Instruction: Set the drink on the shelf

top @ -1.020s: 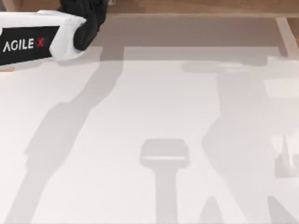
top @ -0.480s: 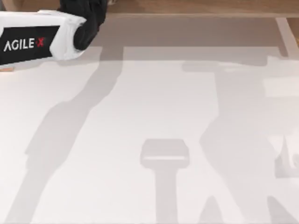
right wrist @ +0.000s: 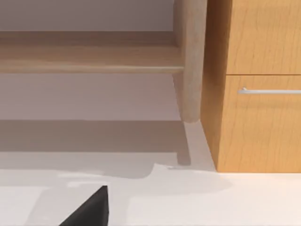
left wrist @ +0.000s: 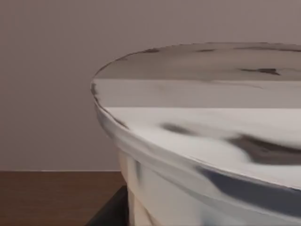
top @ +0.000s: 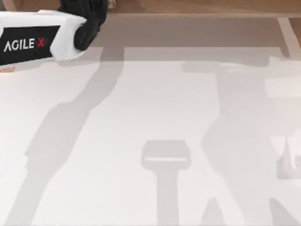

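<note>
white lid of the drink [left wrist: 207,117] sits right under the left wrist camera, level, so cup axis upright, lid up. left arm [top: 42,35] barely shifted over the last second, holding at the shelf [top: 197,6] edge; placement looks near. can't tell how its claw stands. right arm parked facing the shelf post [right wrist: 190,61], claw state unclear.
</note>
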You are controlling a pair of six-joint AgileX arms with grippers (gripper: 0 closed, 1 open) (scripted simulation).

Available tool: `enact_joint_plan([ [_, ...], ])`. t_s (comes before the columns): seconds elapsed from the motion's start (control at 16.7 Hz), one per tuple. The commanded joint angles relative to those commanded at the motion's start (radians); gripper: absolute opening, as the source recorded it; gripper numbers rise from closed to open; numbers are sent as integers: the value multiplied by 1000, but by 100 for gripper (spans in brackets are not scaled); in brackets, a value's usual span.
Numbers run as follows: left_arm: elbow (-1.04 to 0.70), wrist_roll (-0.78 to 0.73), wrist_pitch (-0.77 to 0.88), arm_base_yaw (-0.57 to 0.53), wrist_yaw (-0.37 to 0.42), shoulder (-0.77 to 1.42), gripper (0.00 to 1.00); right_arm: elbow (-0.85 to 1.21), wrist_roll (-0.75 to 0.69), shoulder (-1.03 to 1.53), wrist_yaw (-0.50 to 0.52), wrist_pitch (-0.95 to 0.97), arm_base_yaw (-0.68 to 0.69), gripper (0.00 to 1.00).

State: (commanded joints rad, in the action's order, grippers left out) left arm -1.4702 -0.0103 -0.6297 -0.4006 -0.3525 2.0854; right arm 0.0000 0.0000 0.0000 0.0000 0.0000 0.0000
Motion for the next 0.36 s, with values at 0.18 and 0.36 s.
enact_joint_plan([
  [0.18, 0, 0, 0, 0, 0, 0, 100, 0, 0, 0, 0, 0, 0, 100],
  [0.36, 0, 0, 0, 0, 0, 0, 100, 0, 0, 0, 0, 0, 0, 100],
])
